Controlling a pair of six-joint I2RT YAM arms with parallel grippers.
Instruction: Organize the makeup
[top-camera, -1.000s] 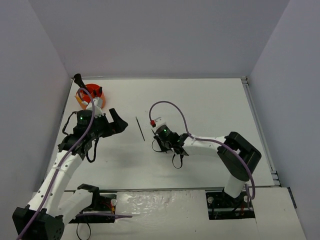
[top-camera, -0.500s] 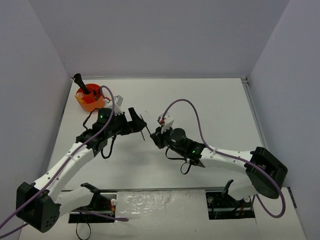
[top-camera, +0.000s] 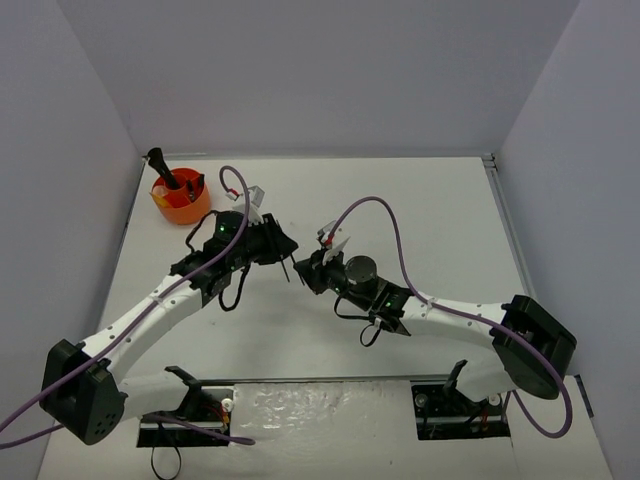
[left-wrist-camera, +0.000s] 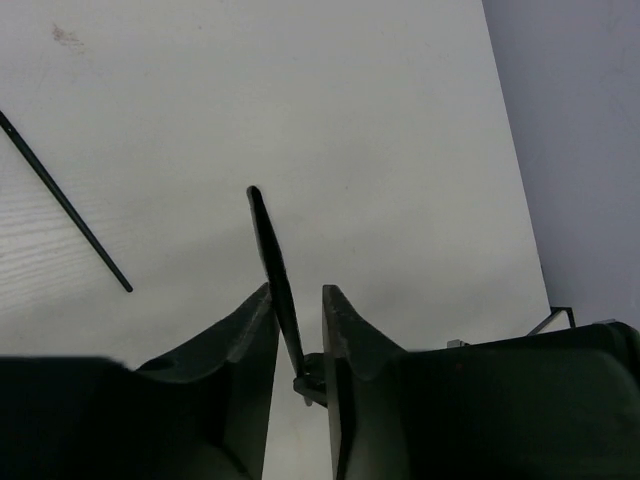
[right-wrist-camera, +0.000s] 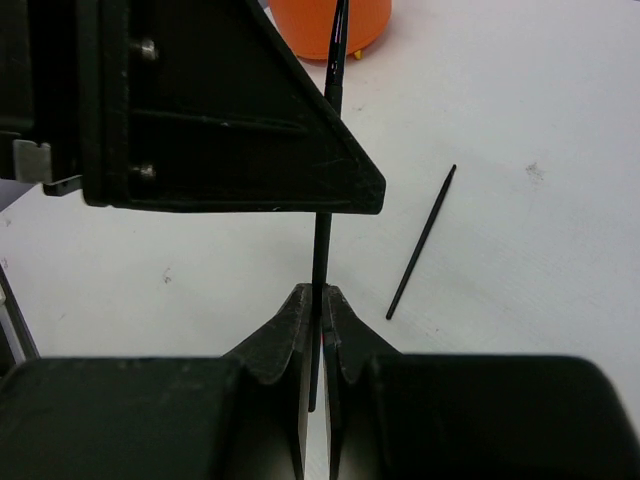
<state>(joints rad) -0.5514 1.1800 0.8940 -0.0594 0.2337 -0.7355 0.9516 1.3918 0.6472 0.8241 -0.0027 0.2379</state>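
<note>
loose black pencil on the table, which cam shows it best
The right wrist view: the loose black pencil lies whole on the table there, with both ends visible. The left wrist view cuts it off at the frame's left edge. The top external view shows only a short, thin sliver.

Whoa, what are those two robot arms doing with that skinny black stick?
It looks like a hand-over. The right arm's fingers are shut on a thin black pencil. The left arm's fingers sit on either side of the same pencil, but a gap shows beside it, so they don't look clamped yet. A second black pencil lies on the table nearby. The orange holder stands at the far left.
</note>
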